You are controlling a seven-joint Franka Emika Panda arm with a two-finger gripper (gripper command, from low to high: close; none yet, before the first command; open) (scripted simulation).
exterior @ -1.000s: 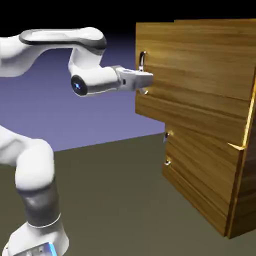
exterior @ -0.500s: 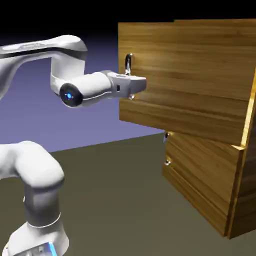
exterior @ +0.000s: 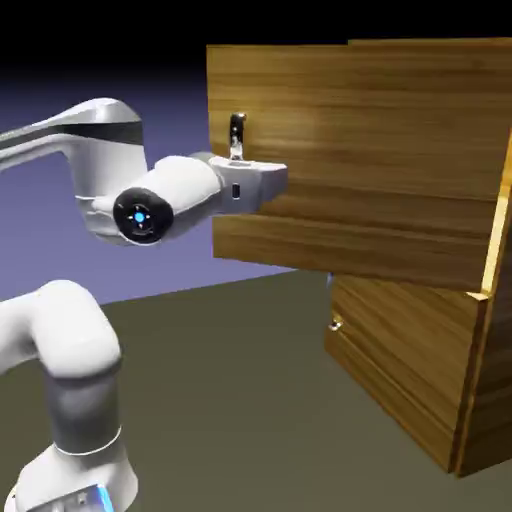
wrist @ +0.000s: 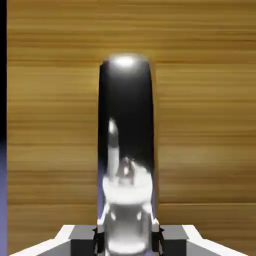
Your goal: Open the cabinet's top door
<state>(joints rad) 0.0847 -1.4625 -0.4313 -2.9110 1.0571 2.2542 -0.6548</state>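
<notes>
Gripper [exterior: 268,182] level, fingers [wrist: 159,239] pinched tight on handle [wrist: 126,140] near top door's [exterior: 360,170] free edge. Top door swung well out from cabinet [exterior: 430,370], toward arm [exterior: 110,200]. Lower door looks closed, hard to tell at this angle.

Hand view. A vertical silver-metal handle [wrist: 126,150] fills the centre, its rounded top catching a bright highlight and its dark face mirroring pale shapes. Behind it lies the horizontal-grain wood of the top door [wrist: 205,125]. At the bottom edge the gripper [wrist: 127,240] is clamped on the handle's lower end, one grey fingertip [wrist: 82,237] on each side.
</notes>
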